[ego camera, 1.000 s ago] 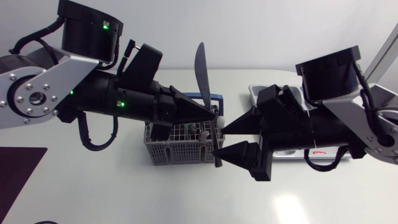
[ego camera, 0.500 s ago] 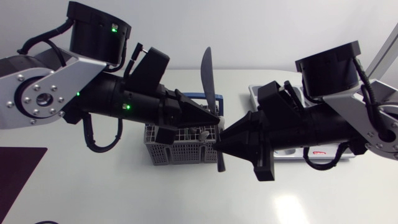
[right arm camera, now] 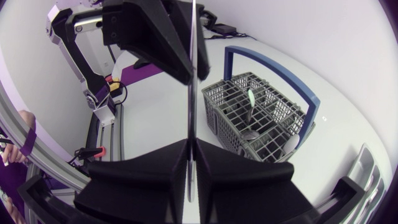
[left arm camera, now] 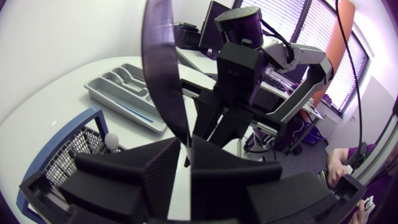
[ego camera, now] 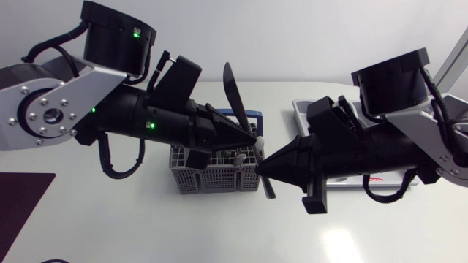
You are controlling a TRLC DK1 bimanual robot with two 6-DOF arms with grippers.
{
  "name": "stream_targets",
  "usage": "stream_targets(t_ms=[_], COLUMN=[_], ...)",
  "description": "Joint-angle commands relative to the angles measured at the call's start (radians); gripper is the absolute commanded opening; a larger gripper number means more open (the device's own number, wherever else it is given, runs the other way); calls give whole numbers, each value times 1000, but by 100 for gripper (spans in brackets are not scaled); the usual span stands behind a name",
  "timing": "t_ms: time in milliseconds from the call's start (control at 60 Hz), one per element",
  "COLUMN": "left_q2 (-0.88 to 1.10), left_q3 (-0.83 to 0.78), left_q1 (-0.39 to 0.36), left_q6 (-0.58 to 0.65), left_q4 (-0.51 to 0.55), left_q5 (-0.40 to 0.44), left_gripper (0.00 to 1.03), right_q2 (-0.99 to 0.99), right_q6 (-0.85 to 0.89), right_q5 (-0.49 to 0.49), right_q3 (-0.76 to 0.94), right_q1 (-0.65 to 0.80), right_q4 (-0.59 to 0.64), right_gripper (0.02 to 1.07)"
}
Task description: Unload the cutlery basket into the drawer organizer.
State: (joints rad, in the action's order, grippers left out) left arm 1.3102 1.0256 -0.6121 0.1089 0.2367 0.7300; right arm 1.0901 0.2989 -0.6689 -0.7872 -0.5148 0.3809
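Note:
A dark grey utensil with a long flat blade [ego camera: 232, 91] hangs above the grey cutlery basket [ego camera: 212, 175] with its blue handle. My right gripper [ego camera: 265, 166] is shut on the utensil's narrow lower end, seen edge-on between its fingers in the right wrist view [right arm camera: 191, 152]. My left gripper [ego camera: 252, 139] sits just above it around the same shaft; in the left wrist view its fingers [left arm camera: 165, 171] stand slightly apart, with a thin gap beside the utensil [left arm camera: 163, 74]. A few pieces [right arm camera: 249, 99] stay upright in the basket [right arm camera: 261, 118]. The grey drawer organizer [left arm camera: 124, 93] lies behind my right arm.
A dark purple mat [ego camera: 22, 197] lies at the table's front left corner. The organizer's corner [ego camera: 303, 108] shows past my right arm, right of the basket. Open white tabletop runs along the front.
My right gripper's fingers closed onto the utensil's lower end. My left gripper's fingers eased apart a little, and the blade tipped to the left.

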Motion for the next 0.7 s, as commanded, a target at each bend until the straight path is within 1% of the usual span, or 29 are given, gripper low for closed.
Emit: stream_targets(t_ms=[0, 17, 50, 83, 133, 200, 267, 333, 367, 417, 467, 550, 633, 683], left_q2=[9, 9, 9, 8, 8, 1, -15, -28, -31, -34, -51, -68, -75, -72], left_q3=[65, 70, 74, 79, 82, 83, 73, 60, 59, 56, 48, 37, 21, 18], left_q1=[12, 15, 17, 18, 23, 25, 23, 8, 2, -11, -23, -49, -63, -67], left_q6=[-5, -5, -5, -5, -5, 2, 9, 31, 48, 64, 95, 133, 163, 176], left_q4=[-17, -16, -13, -11, -4, 15, 32, 62, 93, 121, 145, 184, 199, 214], left_q5=[-29, -35, -41, -52, -57, -72, -78, -132, -138, -205, -242, -365, -434, -448], left_gripper=[73, 80, 86, 89, 90, 94, 95, 96, 96, 96, 96, 96, 96, 96], right_q2=[-16, -18, -22, -24, -29, -38, -42, -42, -41, -36, -25, -1, 51, 96], right_q6=[3, 3, 5, 8, 14, 26, 37, 52, 66, 83, 98, 141, 180, 207], right_q5=[-9, -9, -3, -3, -3, -3, -3, -3, 0, 11, 11, 12, 14, 17], right_q3=[-1, -1, -3, -4, -7, -7, -6, -4, -4, -6, -14, -32, -53, -70], right_q1=[-2, 1, 12, 25, 47, 85, 130, 197, 242, 300, 369, 495, 604, 661], right_q4=[30, 33, 39, 49, 61, 75, 88, 96, 98, 98, 98, 101, 93, 84], right_gripper=[8, 8, 8, 8, 8, 8, 8, 8, 8, 8, 8, 8, 8, 8])
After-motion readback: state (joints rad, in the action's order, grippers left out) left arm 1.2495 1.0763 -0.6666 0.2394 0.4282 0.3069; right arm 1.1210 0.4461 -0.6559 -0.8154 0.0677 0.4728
